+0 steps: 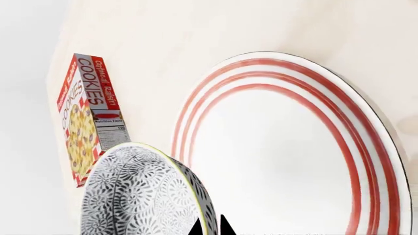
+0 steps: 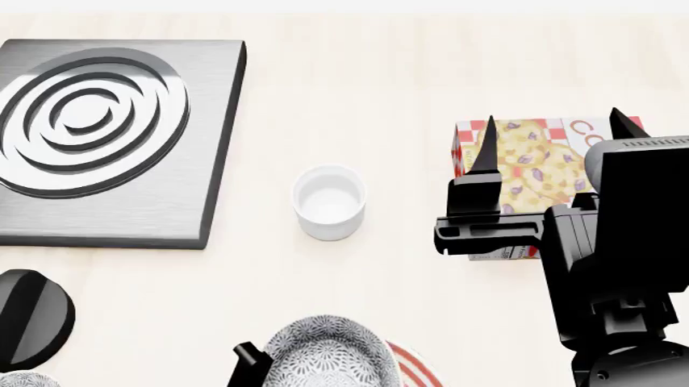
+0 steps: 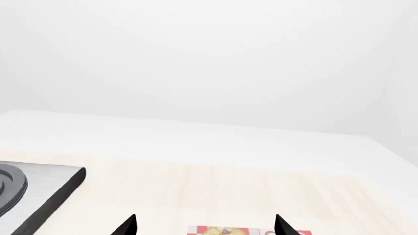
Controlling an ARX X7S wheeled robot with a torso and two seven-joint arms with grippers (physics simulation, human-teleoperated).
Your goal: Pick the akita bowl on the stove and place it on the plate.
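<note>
left tool [image 1: 209, 226] clamped on akita bowl [image 1: 140, 193] rim, held over plate [image 1: 294, 147] edge. right tool [image 2: 551, 137] jaws apart above cookie box [image 2: 517, 161].

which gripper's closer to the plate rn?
Left. The left gripper, jaws on the akita bowl, is right by the plate. The right gripper sits open over the cookie box, farther away.

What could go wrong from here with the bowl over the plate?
1. The left gripper seems to pinch the akita bowl only by its rim; it may tilt or slip before release.
2. In the left wrist view the bowl sits near the plate rim, not its middle, so it could land half on the edge.
3. The cookie box lies close beside the plate; a swing that way might knock it.
</note>
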